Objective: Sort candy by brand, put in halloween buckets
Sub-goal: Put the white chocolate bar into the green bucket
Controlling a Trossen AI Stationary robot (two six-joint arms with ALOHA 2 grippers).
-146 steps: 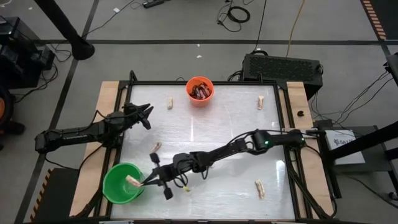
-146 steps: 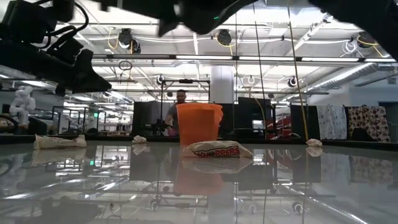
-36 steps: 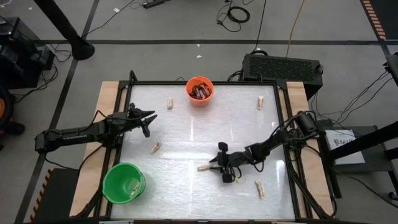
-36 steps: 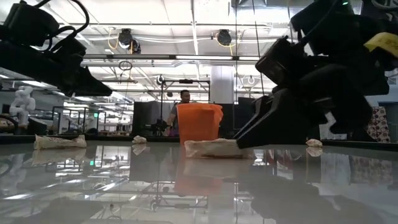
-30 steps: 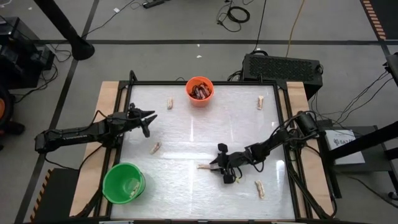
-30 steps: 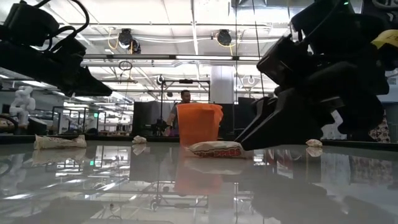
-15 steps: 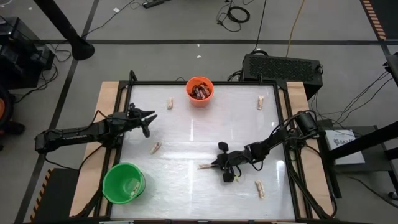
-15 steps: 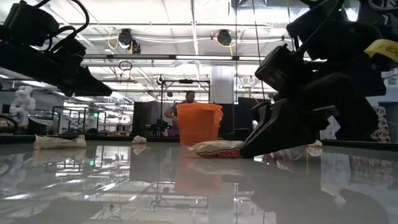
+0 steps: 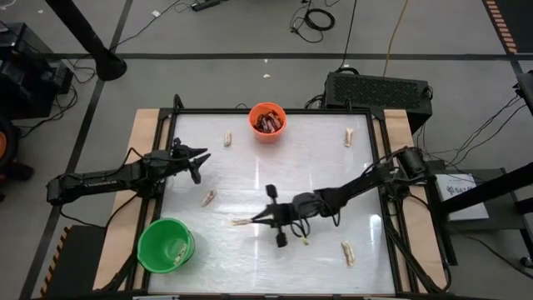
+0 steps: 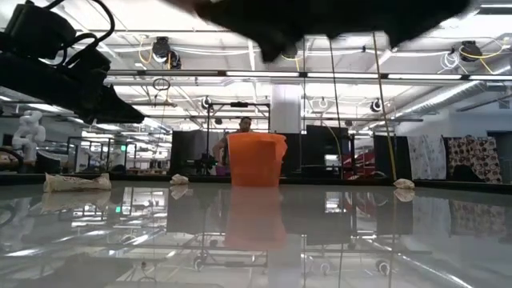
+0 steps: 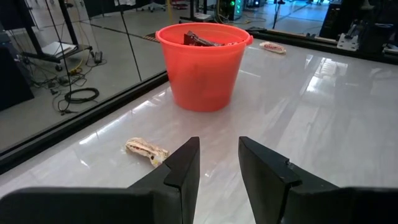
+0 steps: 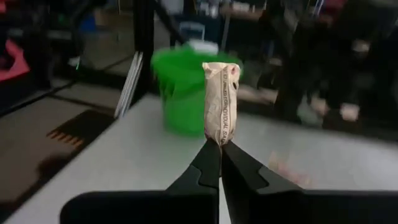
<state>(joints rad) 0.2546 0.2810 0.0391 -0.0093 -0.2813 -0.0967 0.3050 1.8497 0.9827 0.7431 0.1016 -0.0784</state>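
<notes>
right gripper (image 12: 219,148) jaws pinching cream candy (image 12: 221,102), green bucket (image 12: 184,93) beyond, left gripper (image 11: 217,163) jaws narrowly parted

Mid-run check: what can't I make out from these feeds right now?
- Candy brand: the wrapper print on the cream piece in the right gripper is blurred, right wrist view.
- Green bucket contents: too small, high view.
- Orange bucket contents: hidden by its wall, low view.
- Right arm: only a dark blur along the top edge, low view.

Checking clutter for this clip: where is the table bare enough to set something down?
Bare: the middle, between the orange bucket and the right pincer, which holds a pale candy; also the right side between two pale candies. Busier: the left, by the left pincer and green bucket.
</notes>
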